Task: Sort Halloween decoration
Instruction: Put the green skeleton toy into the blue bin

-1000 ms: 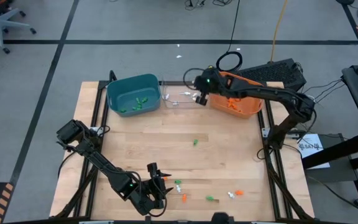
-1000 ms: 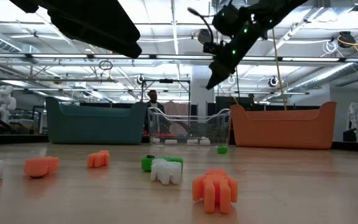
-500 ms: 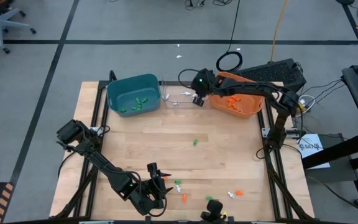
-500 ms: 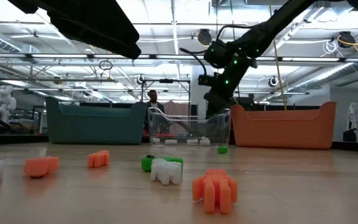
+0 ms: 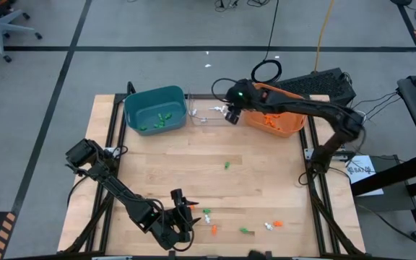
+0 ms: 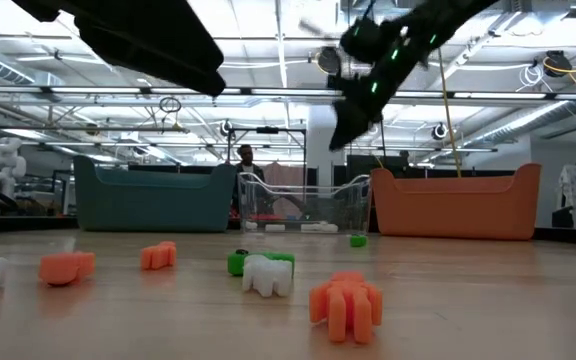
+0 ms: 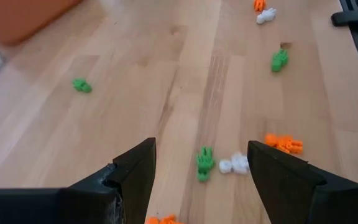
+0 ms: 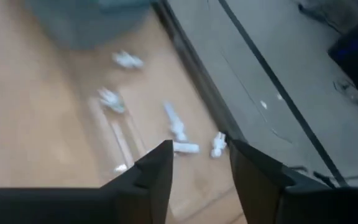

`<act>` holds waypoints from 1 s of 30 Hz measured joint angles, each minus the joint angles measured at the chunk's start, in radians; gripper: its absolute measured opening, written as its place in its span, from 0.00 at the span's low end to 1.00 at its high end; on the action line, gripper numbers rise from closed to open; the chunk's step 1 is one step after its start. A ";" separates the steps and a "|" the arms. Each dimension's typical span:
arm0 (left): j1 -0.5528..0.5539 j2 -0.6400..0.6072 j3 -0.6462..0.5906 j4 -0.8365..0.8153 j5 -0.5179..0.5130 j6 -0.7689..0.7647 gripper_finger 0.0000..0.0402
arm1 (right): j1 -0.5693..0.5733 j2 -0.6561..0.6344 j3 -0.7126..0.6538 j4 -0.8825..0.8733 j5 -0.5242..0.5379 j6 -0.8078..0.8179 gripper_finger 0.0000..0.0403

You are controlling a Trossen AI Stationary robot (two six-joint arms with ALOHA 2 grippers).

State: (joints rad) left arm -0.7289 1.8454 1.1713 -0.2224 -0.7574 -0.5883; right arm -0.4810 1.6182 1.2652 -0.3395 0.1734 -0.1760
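Observation:
The Halloween decoration is tiny trinkets. Several lie loose on the near part of the table: a green one [image 7: 204, 163], a white one [image 7: 235, 163] and an orange one [image 7: 283, 144] lie just beyond my left gripper [image 5: 186, 214], which stands open low over the wood. Another green trinket [image 5: 227, 165] lies at mid-table. My right gripper [image 5: 230, 113] hangs open above the right end of the clear bin [image 5: 206, 113], with nothing between its fingers. White trinkets [image 8: 176, 127] lie on the bin's floor below it.
The teal bin [image 5: 154, 108], with green trinkets in it, and the orange bin [image 5: 273, 117], with orange ones, flank the clear bin along the table's far edge. More loose trinkets [image 5: 271, 225] lie near the front right. Bare wood spans the table's middle.
My right gripper has dipped toward the clear bin and come back up above its right end. My left gripper has kept still.

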 joint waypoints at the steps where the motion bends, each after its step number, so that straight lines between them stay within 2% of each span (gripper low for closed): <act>1: -0.002 0.000 0.000 -0.006 0.010 -0.008 0.62 | 0.021 -0.040 0.000 -0.024 -0.017 0.019 0.37; 5: -0.025 0.000 0.000 -0.007 0.080 -0.034 0.62 | 0.138 -0.189 -0.014 -0.103 -0.162 0.115 0.36; 8: -0.054 -0.001 0.009 -0.053 0.148 -0.088 0.62 | 0.281 -0.283 -0.080 -0.114 -0.226 0.138 0.36; 12: -0.102 -0.003 0.049 -0.227 0.252 -0.232 0.62 | 0.498 -0.376 -0.211 -0.070 -0.226 0.165 0.36; 16: -0.153 -0.004 0.115 -0.430 0.348 -0.402 0.62 | 0.693 -0.410 -0.378 0.093 -0.222 0.216 0.36; 19: -0.177 -0.005 0.152 -0.557 0.403 -0.474 0.62 | 0.816 -0.407 -0.479 0.213 -0.163 0.224 0.36; 24: -0.209 -0.005 0.174 -0.686 0.486 -0.415 0.62 | 0.944 -0.383 -0.554 0.292 -0.023 0.227 0.36; 28: -0.224 -0.005 0.168 -0.738 0.510 -0.283 0.62 | 0.985 -0.367 -0.554 0.319 0.010 0.249 0.36; 30: -0.229 -0.005 0.165 -0.736 0.521 -0.155 0.62 | 0.993 -0.357 -0.554 0.325 0.010 0.264 0.36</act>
State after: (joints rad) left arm -0.9579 1.8405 1.3365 -0.9585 -0.2365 -0.7435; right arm 0.5125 1.2612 0.7109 -0.0144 0.1835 0.0880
